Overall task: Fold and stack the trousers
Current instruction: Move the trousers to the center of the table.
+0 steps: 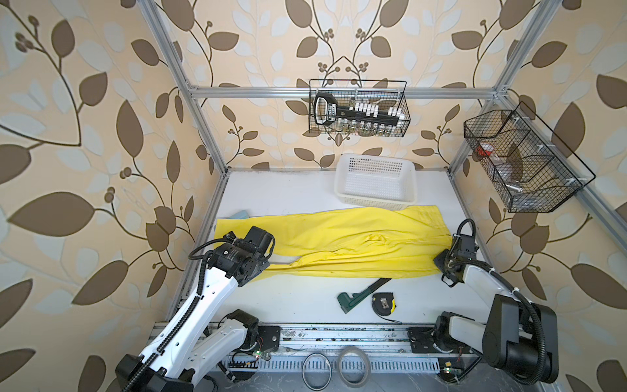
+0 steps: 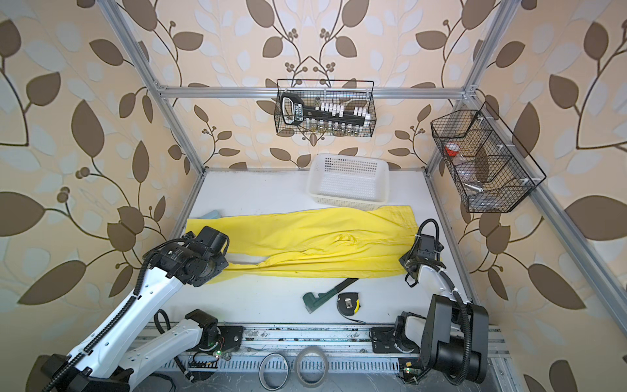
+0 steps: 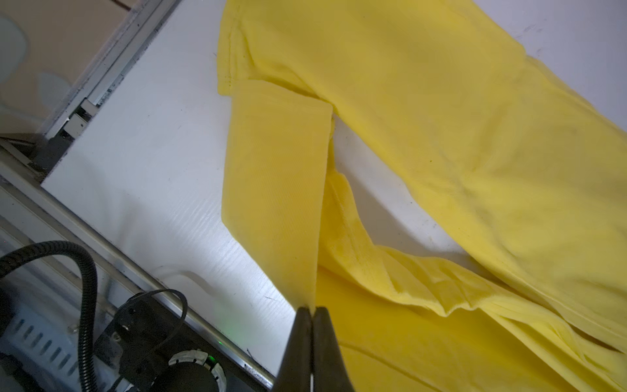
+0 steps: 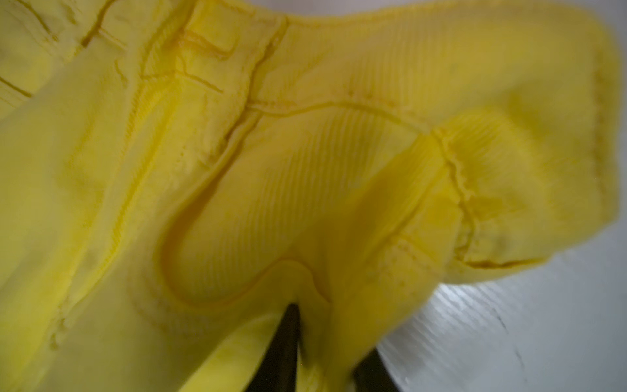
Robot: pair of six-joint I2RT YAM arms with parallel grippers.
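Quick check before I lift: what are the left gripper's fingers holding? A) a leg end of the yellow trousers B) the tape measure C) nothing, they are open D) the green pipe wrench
A: in the left wrist view the left gripper has its fingers pressed together on a flap of the trousers near the leg hem.

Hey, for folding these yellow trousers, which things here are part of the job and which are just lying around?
Job: trousers, left end effector and right end effector, the left gripping them, the right closing on them.
Lying about: white basket (untouched), green pipe wrench, tape measure.
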